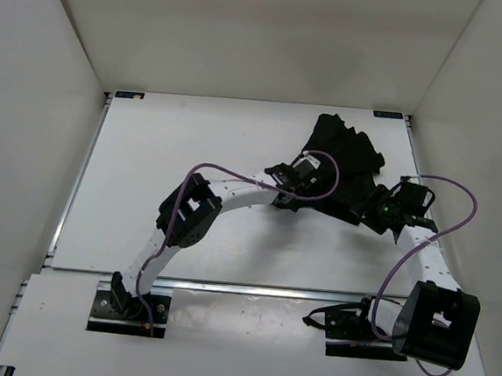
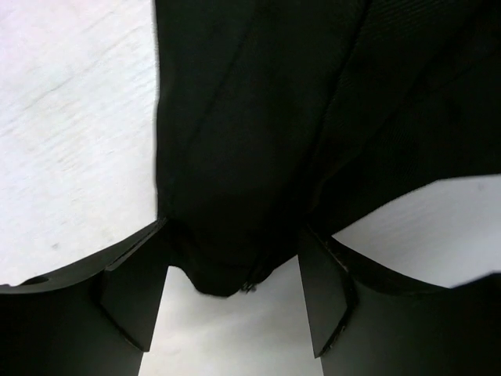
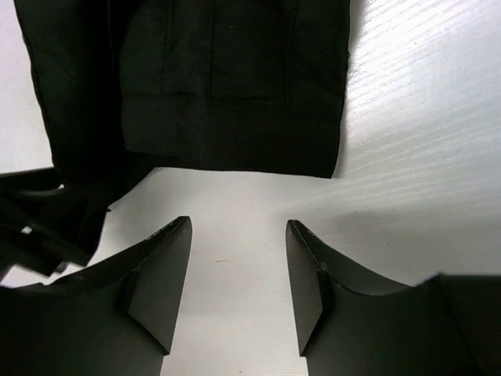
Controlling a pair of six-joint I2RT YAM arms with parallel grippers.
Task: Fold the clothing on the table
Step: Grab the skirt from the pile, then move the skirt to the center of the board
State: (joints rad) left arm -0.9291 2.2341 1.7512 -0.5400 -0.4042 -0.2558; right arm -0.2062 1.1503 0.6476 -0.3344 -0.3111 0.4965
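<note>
Evidently we are setting up a grasp for the fold: the clothing [image 1: 345, 165] is lying bunched at the far right of the table [image 1: 184, 147]. Our left hand [image 2: 233, 229] is standing wide open, with a cloth corner lying between its fingers but not pinched. Our right hand [image 3: 238, 222] is hovering open over bare table just beside the near hem, gripping nothing. Next, we judge, the 2 hands are needing to close on cloth edges — then spread it flat. We are seeing no containers.

arms [image 1: 237, 193]: white links, black joints | cables [image 1: 472, 207]: purple | left tool [image 2: 233, 239], right tool [image 3: 237, 227]: black
</note>
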